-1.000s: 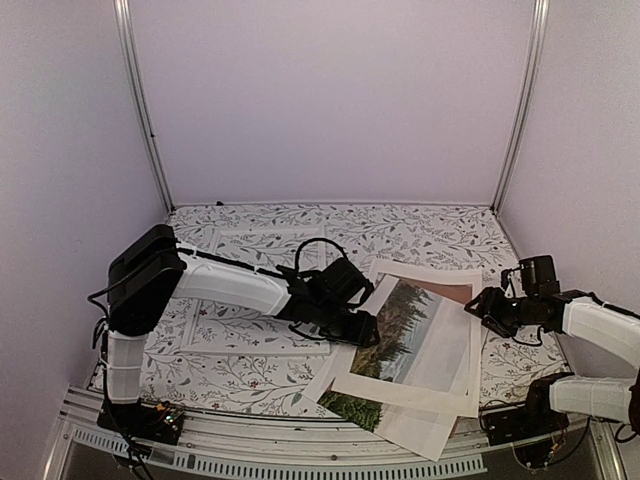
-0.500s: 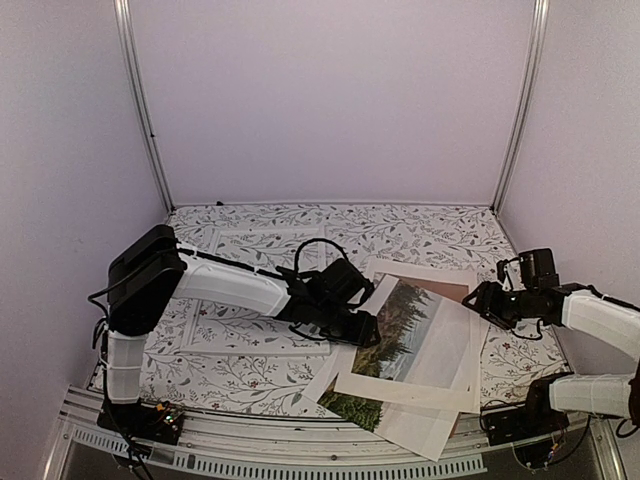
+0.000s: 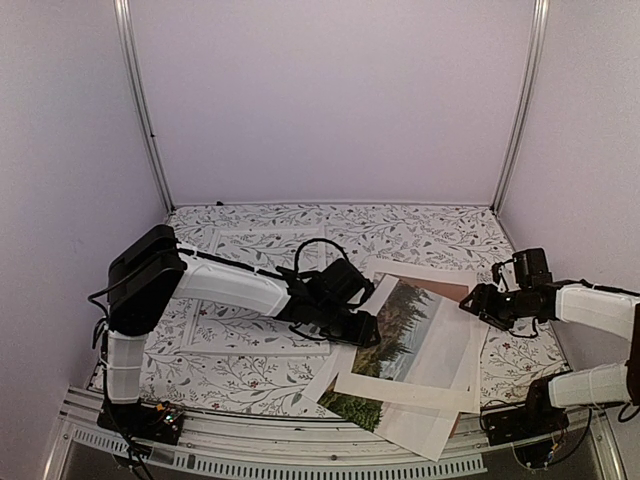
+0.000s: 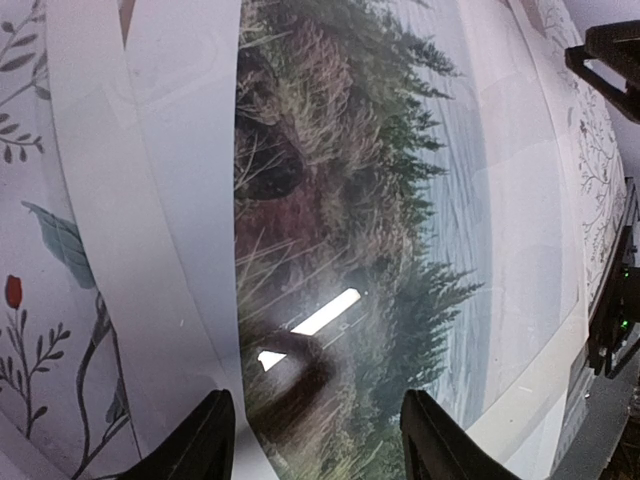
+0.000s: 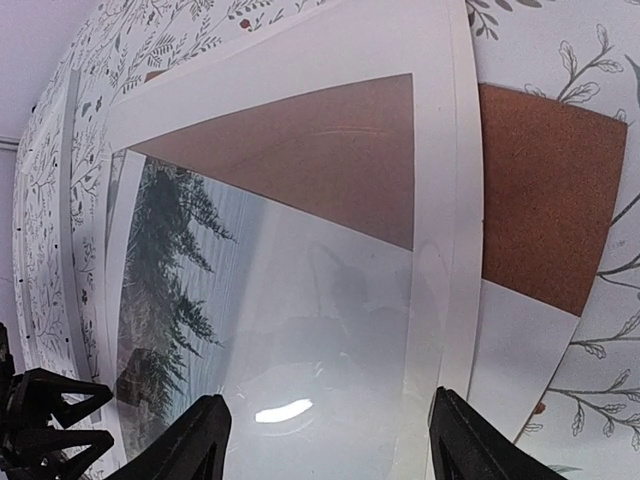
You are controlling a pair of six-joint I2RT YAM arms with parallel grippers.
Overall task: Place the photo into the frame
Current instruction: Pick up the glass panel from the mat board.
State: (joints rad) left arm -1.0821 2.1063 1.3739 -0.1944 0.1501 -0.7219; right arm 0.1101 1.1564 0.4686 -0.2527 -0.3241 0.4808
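flanking the photo [image 3: 410, 330] on two sides
it lies askew under a white mat between left gripper [image 3: 365, 330] and right gripper [image 3: 472, 305], both spread, gripping nothing; the frame [image 3: 262, 232] lies leftward, beneath the nearer left arm.

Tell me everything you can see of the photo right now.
The photo is a paper landscape print: dark conifers, brownish hillside, pale misty sky. It lies flat and skewed under a white mat, near right on the table, glare on its surface, a brown board showing past its far edge. The open left gripper sits at its hillside end; contact unclear.
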